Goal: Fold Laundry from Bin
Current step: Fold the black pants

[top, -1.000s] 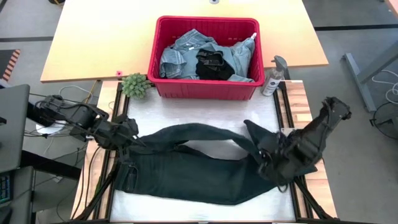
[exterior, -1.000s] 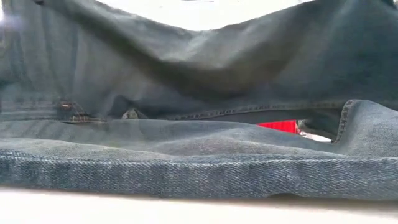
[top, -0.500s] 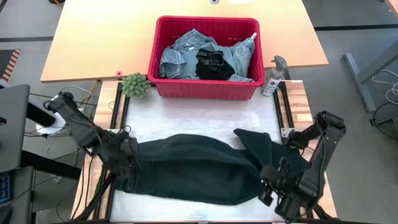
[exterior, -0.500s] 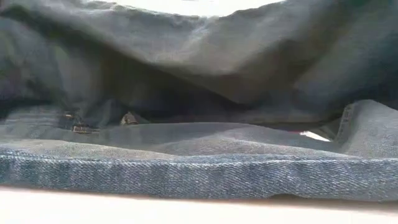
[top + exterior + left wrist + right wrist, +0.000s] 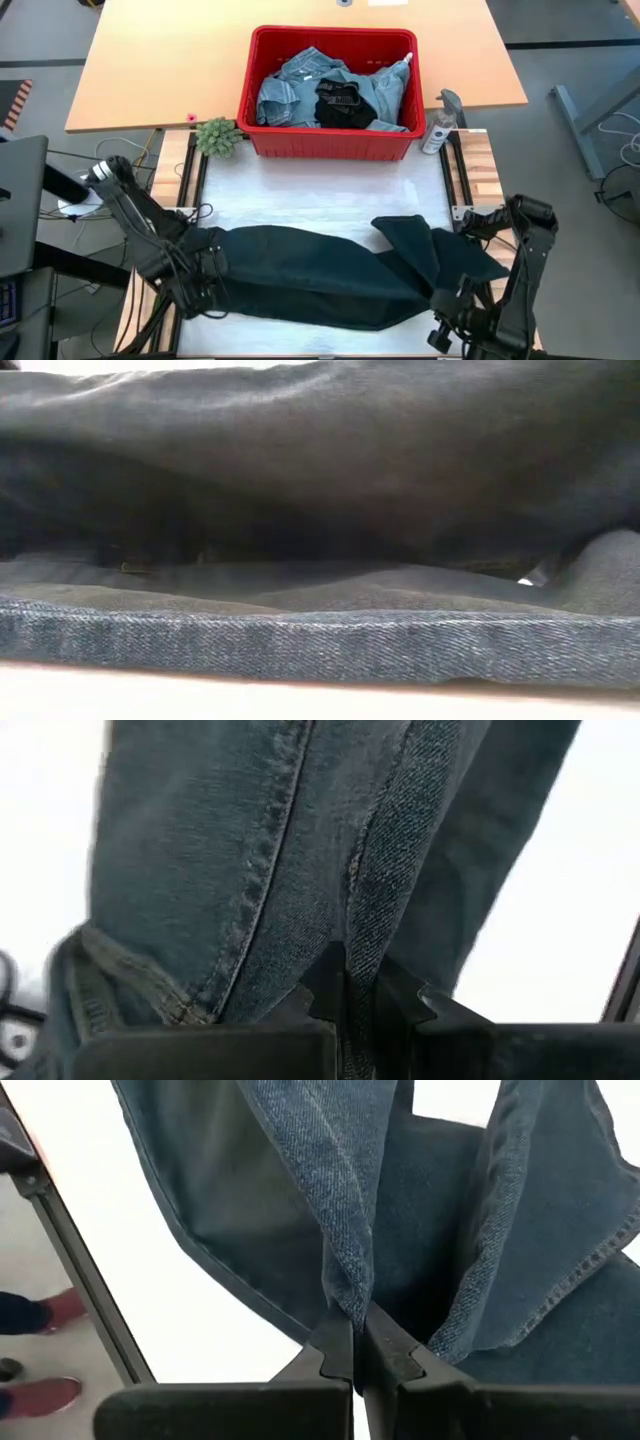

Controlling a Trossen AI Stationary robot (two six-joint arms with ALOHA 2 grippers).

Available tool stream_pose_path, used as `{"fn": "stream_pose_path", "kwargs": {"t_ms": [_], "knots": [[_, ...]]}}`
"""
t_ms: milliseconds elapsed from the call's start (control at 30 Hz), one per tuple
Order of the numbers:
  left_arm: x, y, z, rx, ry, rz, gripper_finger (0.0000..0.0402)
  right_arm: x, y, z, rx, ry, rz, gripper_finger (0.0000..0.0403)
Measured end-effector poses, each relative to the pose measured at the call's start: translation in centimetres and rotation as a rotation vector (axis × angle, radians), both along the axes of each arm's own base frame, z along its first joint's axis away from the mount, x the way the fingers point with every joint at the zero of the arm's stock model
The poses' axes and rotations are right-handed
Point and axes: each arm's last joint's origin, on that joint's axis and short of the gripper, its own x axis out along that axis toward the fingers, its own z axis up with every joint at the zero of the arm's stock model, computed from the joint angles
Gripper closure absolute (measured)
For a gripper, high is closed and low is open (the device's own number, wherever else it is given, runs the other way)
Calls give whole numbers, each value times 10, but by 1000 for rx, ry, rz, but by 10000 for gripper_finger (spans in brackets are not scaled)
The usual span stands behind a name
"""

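Folding jeans [image 5: 310, 275] lengthwise, L gripper [image 5: 205, 290] & R gripper [image 5: 452, 330] each clamped denim at near edge; next req. lowering fold flat, then release.

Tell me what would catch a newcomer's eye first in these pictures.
First, the dark denim jeans spread across the white table top's near half, with the left hand and right hand each pinched shut on a fold at either end. Next, the large red plastic bin at the far edge, holding light blue denim and a black garment.
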Motion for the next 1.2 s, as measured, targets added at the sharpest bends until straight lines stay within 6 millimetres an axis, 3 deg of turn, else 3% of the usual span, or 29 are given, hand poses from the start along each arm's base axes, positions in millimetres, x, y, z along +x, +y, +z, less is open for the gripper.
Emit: {"fn": "stream_pose_path", "kwargs": {"t_ms": [433, 800, 1000, 1200], "knots": [[8, -32, -29, 0, 13, 58, 391, -20, 21, -17, 21, 35, 18, 377], [11, -36, -29, -31, -41, 111, 391, -28, 37, -36, 13, 34, 14, 377], [15, -43, -27, -75, -85, 27, 390, -27, 44, -48, 9, 43, 14, 377], [17, -48, -26, -116, -105, -20, 359, -30, 45, -48, 10, 44, 21, 377]]}}
